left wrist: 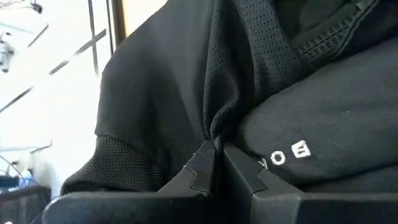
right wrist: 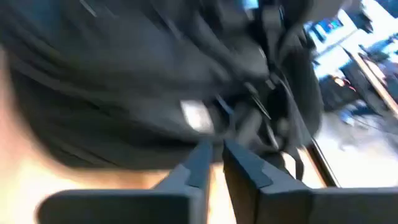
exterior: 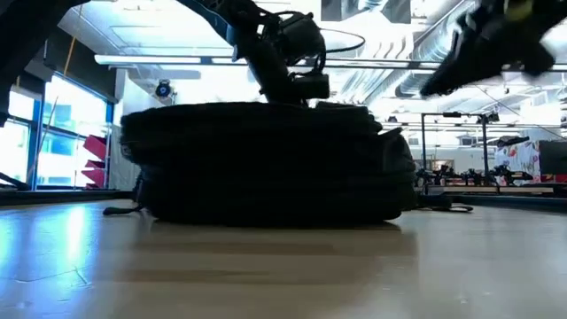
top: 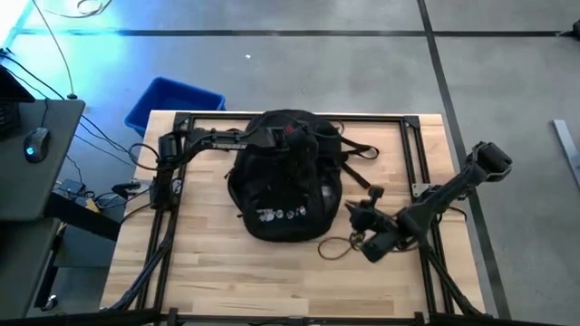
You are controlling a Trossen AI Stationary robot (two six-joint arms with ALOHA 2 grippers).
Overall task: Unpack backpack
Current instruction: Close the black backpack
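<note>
Backpack (top: 288, 177) lies flat at the centre of the high view, top toward the frame's upper edge and its pins toward the lower; the left gripper (left wrist: 214, 149) is pinched on a fold of its black mesh fabric near the top. The right gripper (top: 360, 215) hangs just beside the pack's right flank, jaws nearly together and holding nothing that I can make out (its own view is blurred). I judge the opening step is in hand, nothing yet unpacked; next calls for the left to lift the fabric and the right to find the zip
</note>
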